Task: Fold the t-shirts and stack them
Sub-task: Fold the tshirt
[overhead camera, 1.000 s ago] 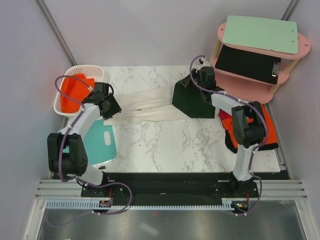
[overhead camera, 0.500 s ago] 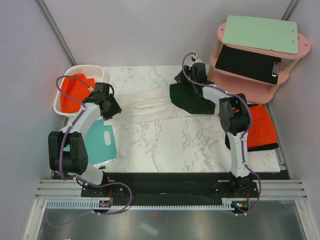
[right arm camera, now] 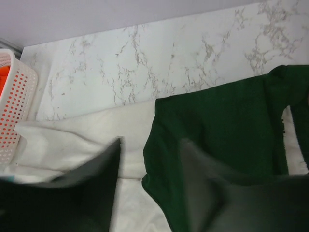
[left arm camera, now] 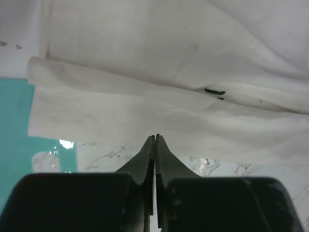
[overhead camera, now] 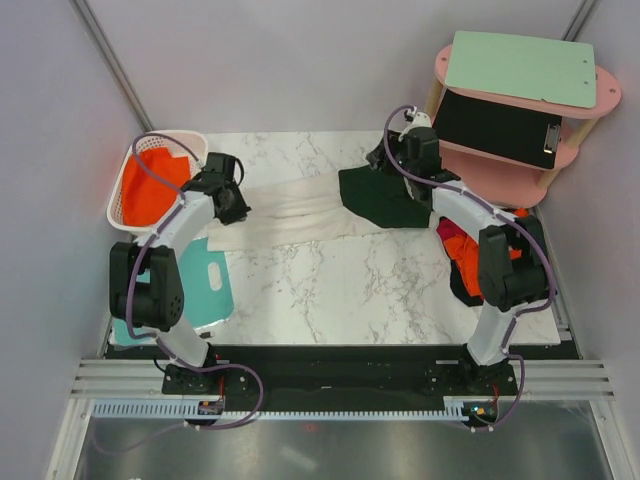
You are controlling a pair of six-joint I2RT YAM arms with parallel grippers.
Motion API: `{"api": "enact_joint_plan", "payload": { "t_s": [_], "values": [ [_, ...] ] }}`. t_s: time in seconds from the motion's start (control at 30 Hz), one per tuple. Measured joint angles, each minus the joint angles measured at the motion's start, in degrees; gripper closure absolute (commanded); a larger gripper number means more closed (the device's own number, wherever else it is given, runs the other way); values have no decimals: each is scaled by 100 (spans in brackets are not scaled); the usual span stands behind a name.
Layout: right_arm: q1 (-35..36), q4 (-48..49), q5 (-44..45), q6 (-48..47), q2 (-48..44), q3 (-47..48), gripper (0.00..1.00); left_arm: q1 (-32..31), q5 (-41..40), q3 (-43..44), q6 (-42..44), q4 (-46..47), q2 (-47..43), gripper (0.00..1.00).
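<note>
Cream tee hem right at closed L jaws' tips

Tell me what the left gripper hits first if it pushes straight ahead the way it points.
The cream-white t-shirt: the shut left gripper points straight at its folded near edge. Whether the tips touch it is unclear.

Open passage: bare marble table, near half, between the 2 arm bases; also a narrow bare strip along the far edge. Obstructions: cream-white t-shirt and dark green t-shirt lying across the middle, overlapping; basket left rear; teal board left edge; 2-tier pink shelf right rear; orange cloth right edge.
</note>
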Motion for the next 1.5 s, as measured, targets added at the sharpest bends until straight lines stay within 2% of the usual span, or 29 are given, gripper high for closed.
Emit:
{"api": "enact_joint_plan", "payload": {
  "t_s": [0.17, 0.47, 0.63, 1.0, 1.3, 1.5],
  "values": [
    [2, -151, 157, -101, -337, -514, 100, -197, -330, 905, 70, -50, 1012, 98],
    [2, -804, 334, -184, 356, -658, 100, -195, -1058, 2509, 192, -778, 2516, 98],
    [2, -1032, 426, -267, 730, -638, 100, -192, -1279, 2872, 238, -1156, 2859, 98],
    [13, -1515, 682, -522, 1558, 551, 100, -192, -1322, 2966, 269, -1941, 3211, 98],
    [13, -1751, 664, -708, 2253, 1635, 100, -317, -986, 2269, 409, -2026, 2800, 98],
    [13, -1867, 564, -872, 2649, 2275, 100, -671, -728, 1821, 531, -2210, 2533, 98]
  ]
}}
